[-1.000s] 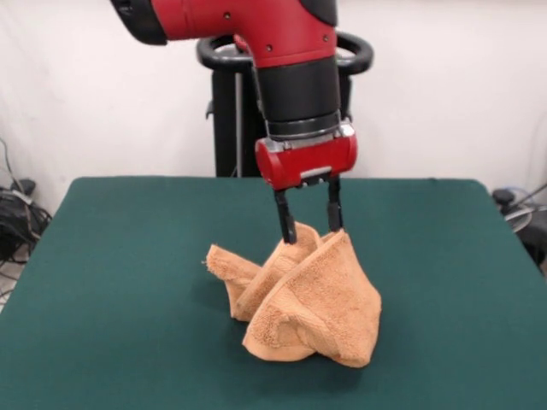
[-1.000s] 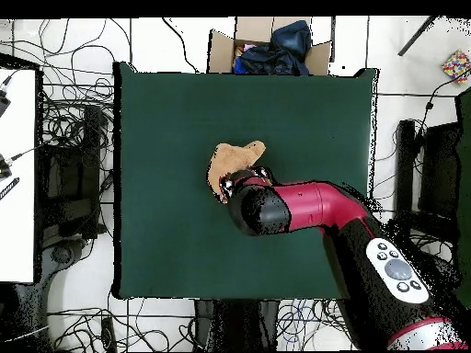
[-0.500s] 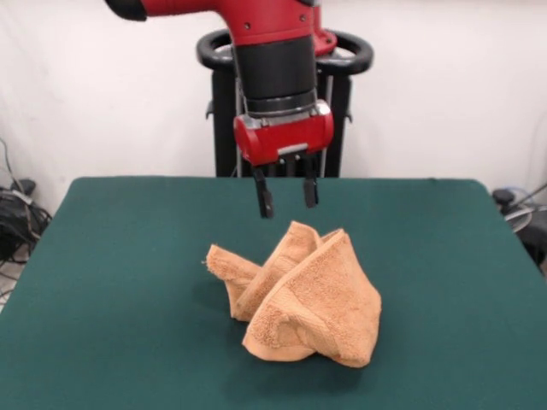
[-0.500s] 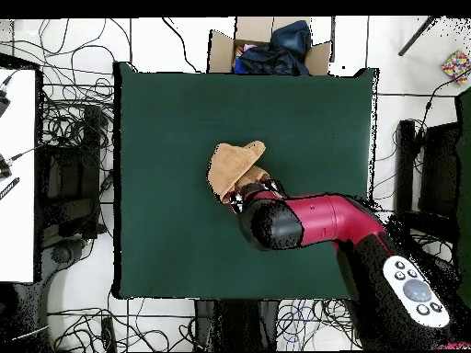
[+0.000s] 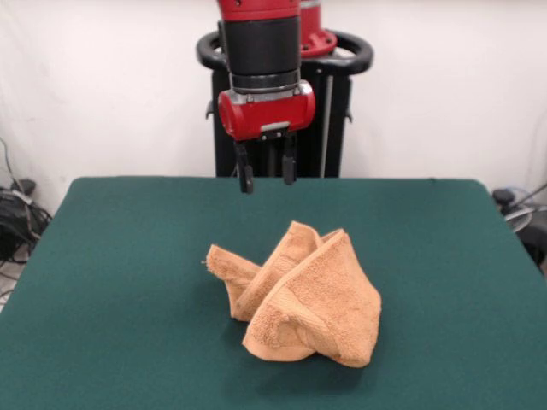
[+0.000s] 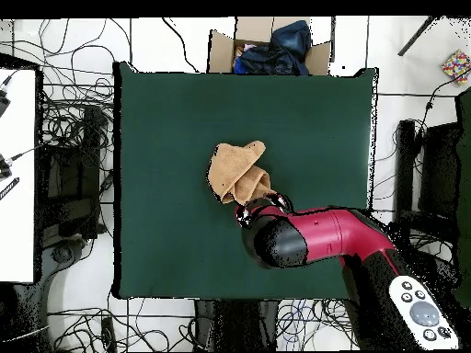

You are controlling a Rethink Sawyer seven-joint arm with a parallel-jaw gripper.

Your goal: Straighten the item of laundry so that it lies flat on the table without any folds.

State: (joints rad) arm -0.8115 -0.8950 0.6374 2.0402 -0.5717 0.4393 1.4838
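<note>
The orange-tan towel [image 5: 299, 295] sits crumpled in a peaked heap near the middle of the dark green table [image 5: 120, 282]. Several folds stand up and overlap. In the overhead view the towel [image 6: 235, 170] lies just beyond the arm's red head. My gripper [image 5: 267, 178] hangs open and empty, well above the table and behind the towel toward the far side, touching nothing. The overhead view hides only part of the gripper under the arm [image 6: 304, 234].
A cardboard box [image 6: 267, 51] with dark clothes stands past the table's far edge in the overhead view. Cables [image 6: 69, 129] cover the floor around the table. A white surface [image 6: 17, 175] flanks the left side.
The gripper let go of the towel's top fold, rose, and drew back toward the robot's side. The towel stayed in its crumpled heap.
</note>
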